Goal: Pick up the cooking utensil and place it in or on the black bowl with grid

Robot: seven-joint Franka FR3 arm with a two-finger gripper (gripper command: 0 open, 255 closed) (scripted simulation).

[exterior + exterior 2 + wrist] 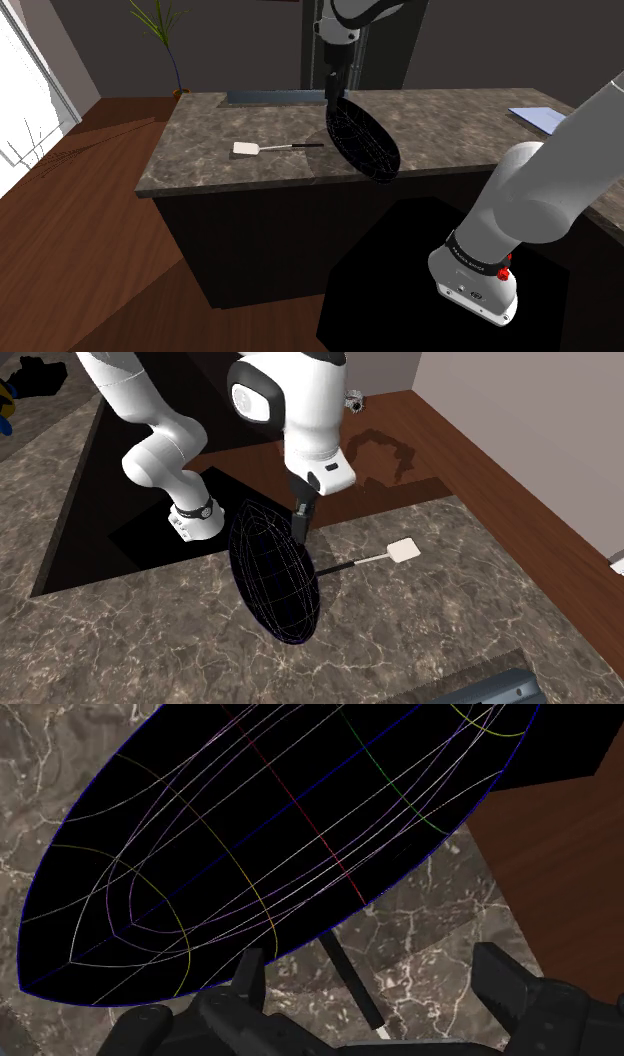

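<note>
Spread gripper point(370, 956) hangs by tilted black bowl point(250, 834) over spatula point(247, 148)

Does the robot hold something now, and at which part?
Nothing is held: the jaws stand open. The spatula lies on the counter, and the black bowl is not clasped.

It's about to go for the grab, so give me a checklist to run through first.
1. Gripper open: ok.
2. Spatula lying flat on the counter: ok.
3. Handle lined up between the fingers: ok, not yet touched.
4. Bowl apart from the handle: cannot tell, its rim hides one end.
5. Bowl sitting level: no, tilted.
</note>
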